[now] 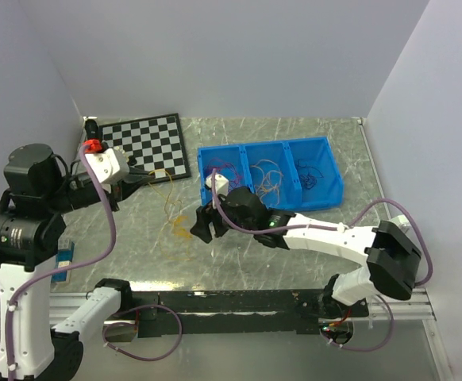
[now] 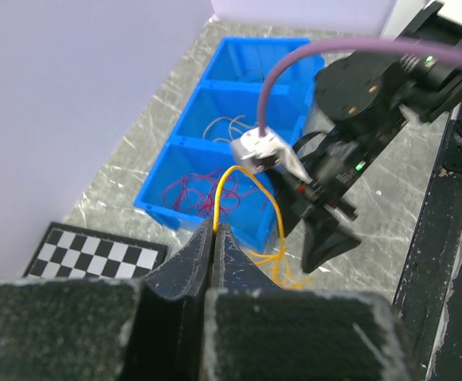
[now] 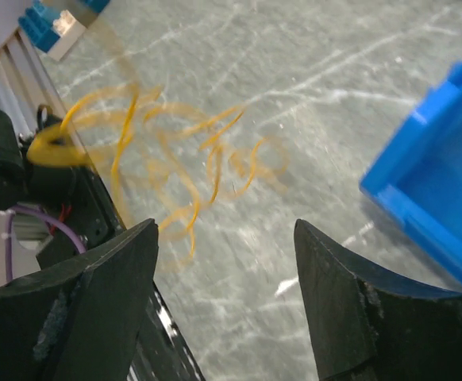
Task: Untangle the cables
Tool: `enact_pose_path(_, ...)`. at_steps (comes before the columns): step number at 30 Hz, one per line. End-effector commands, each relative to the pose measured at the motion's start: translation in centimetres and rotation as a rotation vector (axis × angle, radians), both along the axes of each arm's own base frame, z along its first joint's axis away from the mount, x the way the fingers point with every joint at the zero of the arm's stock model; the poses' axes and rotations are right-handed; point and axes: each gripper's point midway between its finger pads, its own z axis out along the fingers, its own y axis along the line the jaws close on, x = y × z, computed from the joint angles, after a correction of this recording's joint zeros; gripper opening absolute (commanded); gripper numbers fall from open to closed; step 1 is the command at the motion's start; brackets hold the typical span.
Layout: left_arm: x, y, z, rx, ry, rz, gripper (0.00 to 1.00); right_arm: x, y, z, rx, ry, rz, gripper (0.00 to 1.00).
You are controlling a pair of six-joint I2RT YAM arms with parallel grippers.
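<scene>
Our left claw pinches the yellow cable, which trails down and right to its tangle left of centre toward the counter's near edge, just ahead of our wide-open, nearer right claw.

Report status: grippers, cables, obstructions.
Left gripper shut on thin yellow-orange wire cable. Right gripper open, hovering by its curly tangle. Blue plastic three-compartment bin close beside.

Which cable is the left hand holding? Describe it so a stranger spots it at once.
Find the blue bin on the table. Just left of it lies a curly yellow cable, one strand pinched in the shut left hand. It is the only cable outside the bin.
</scene>
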Motion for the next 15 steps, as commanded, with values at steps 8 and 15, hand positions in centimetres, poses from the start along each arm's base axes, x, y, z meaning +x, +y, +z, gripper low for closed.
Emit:
enact_pose_path(8,-2.0,-0.2,2.1,-0.019,-0.052,-0.03,0.01,0.1,5.7,5.3,0.198,-0.023,0.068,0.59)
enact_pose_path(15,-2.2,-0.1,2.4,-0.018,-0.069,-0.029,0.01,-1.7,6.0,3.1,0.183,0.045,0.1,0.38)
